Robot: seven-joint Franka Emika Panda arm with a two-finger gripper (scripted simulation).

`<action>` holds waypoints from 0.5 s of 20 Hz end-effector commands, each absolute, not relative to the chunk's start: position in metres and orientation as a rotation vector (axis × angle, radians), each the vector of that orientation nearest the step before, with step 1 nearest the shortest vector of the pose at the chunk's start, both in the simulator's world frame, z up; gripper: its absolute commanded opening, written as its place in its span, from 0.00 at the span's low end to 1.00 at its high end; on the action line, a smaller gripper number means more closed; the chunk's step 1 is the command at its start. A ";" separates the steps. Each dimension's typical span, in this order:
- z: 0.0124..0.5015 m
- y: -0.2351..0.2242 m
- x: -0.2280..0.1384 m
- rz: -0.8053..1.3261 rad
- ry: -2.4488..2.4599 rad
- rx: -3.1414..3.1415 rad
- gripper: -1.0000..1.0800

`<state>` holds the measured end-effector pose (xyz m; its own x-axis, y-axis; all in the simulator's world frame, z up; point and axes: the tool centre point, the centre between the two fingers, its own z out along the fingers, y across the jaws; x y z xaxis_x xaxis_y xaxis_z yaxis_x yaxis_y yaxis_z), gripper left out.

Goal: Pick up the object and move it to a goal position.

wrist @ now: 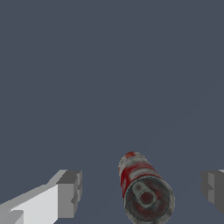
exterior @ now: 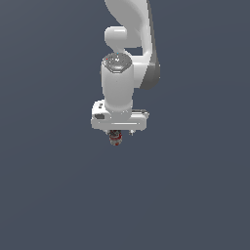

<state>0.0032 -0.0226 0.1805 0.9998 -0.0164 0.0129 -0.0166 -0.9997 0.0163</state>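
The object (exterior: 115, 139) is a small red-and-grey can with a dark pull-tab top, standing directly under the white hand in the exterior view. Seen from the wrist, the can (wrist: 142, 188) stands between the two grey fingertips, one fingertip (wrist: 70, 192) well off on one side and the other (wrist: 213, 188) at the frame's edge. My gripper (wrist: 141, 190) is open and straddles the can with clear gaps on both sides; nothing touches it. In the exterior view the gripper (exterior: 119, 134) is mostly hidden by the hand above it.
A plain dark blue-grey surface (exterior: 195, 195) fills both views. The white arm (exterior: 128, 29) rises behind the hand toward the top of the exterior view. No other objects or marker show.
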 end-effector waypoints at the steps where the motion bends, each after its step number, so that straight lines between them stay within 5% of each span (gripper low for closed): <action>1: 0.180 -0.023 0.003 0.020 -0.026 3.125 0.96; 10: 0.194 -0.048 0.008 0.049 -0.086 3.133 0.96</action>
